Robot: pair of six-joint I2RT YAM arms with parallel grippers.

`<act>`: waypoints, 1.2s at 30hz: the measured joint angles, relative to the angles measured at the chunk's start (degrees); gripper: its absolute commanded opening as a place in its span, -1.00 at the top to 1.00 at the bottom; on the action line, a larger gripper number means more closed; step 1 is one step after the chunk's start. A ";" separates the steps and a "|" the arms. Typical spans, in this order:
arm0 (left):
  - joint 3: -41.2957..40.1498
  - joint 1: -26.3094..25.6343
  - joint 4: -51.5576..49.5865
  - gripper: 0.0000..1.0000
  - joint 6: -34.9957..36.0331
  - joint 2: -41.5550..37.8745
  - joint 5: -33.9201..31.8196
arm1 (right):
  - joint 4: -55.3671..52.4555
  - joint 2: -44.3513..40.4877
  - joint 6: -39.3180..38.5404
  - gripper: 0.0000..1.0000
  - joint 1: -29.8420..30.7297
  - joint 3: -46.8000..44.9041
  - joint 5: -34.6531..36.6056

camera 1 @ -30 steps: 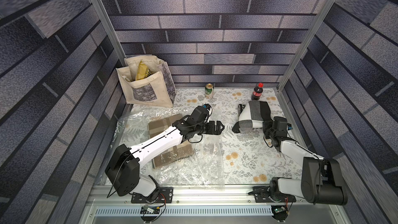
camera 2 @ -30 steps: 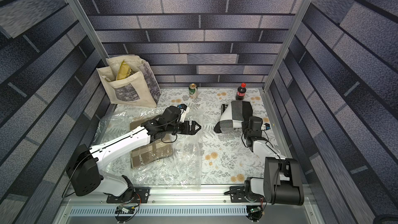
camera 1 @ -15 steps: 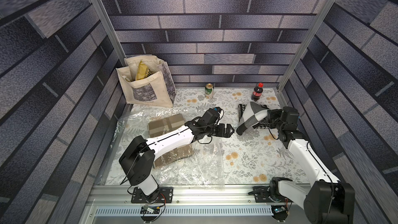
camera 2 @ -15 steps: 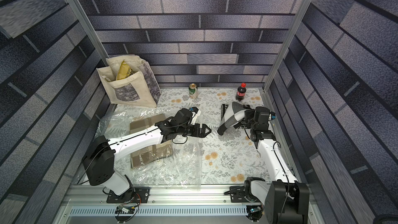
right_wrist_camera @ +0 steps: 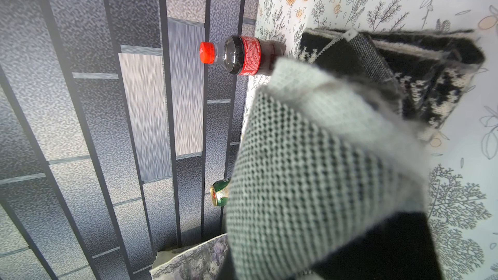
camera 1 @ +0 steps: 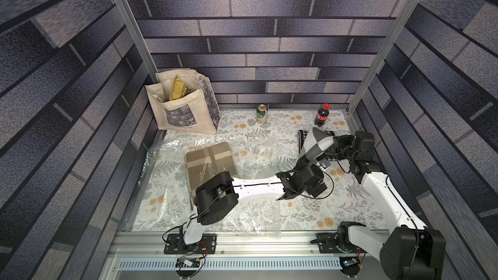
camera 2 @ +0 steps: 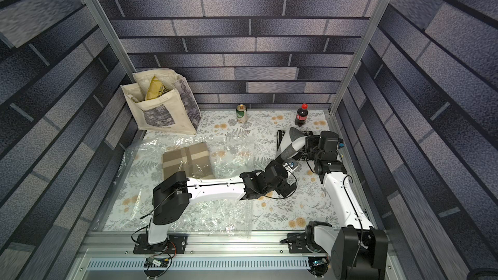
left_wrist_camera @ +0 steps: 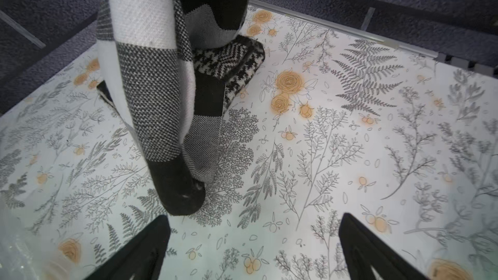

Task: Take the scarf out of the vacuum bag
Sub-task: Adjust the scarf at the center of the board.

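Floral-printed tablecloth [camera 1: 310, 211] covers the floor of a brick-patterned booth. The vacuum bag [camera 1: 253, 154] lies flat and crinkled on its left half, with a folded beige plaid scarf [camera 1: 210, 157] partly under the plastic. Well to the right, clear of the bag, the right gripper [camera 1: 335, 143] pinches a grey, white and black checked scarf [camera 1: 316, 144], lifted so that its lower end touches the cloth beside a folded houndstooth scarf [left_wrist_camera: 237, 60]. The left gripper [left_wrist_camera: 253, 216] hovers just before that end, fingers [left_wrist_camera: 140, 246] spread wide

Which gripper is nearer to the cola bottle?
Right. The right gripper, holding the checked scarf, is just in front of the cola bottle; the left gripper is further forward.
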 measured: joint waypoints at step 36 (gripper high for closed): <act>34.69 13.84 -20.76 1.00 10.19 9.27 -5.33 | 17.99 -1.62 4.39 1.00 -6.62 1.46 -14.40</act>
